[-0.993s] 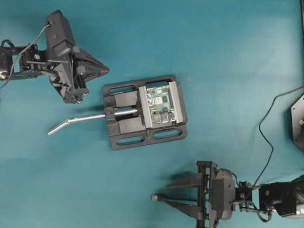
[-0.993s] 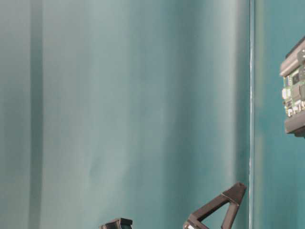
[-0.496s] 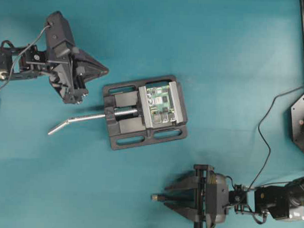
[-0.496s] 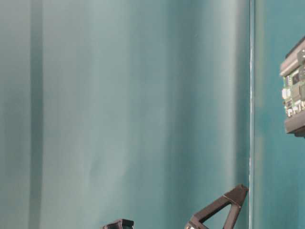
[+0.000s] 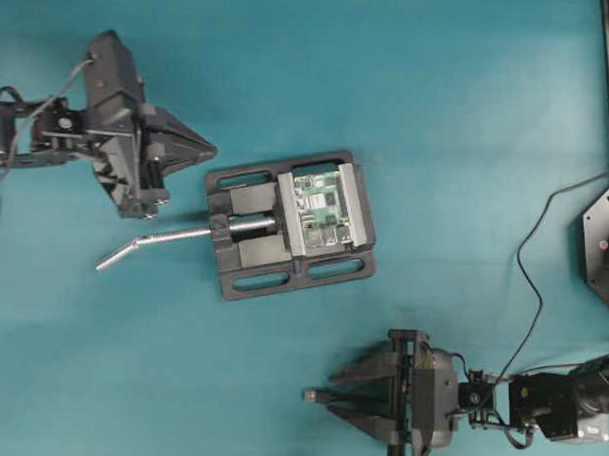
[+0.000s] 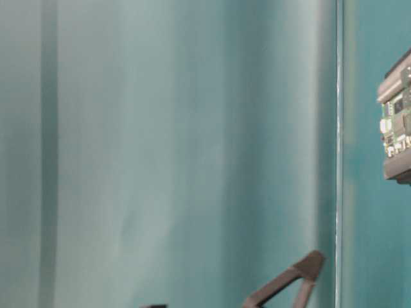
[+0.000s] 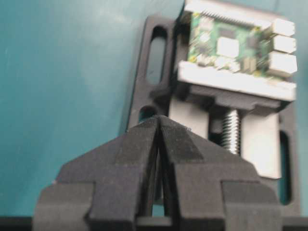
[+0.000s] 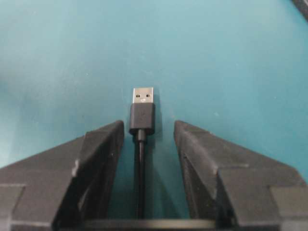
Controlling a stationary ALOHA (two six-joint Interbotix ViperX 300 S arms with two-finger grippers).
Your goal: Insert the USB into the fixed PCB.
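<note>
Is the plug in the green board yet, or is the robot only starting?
Only starting. Done: the fixed PCB sits clamped in the vise. In hand: the open right gripper straddles the USB lying on the table, without gripping it. Left: grab it, carry it over, push it in. The left gripper is shut, empty.

USB (image 8: 142, 113) lies flat on teal table (image 8: 231, 57), metal end away from me | my right gripper (image 8: 147, 132) fingers apart, either side of its cable, not touching
</note>
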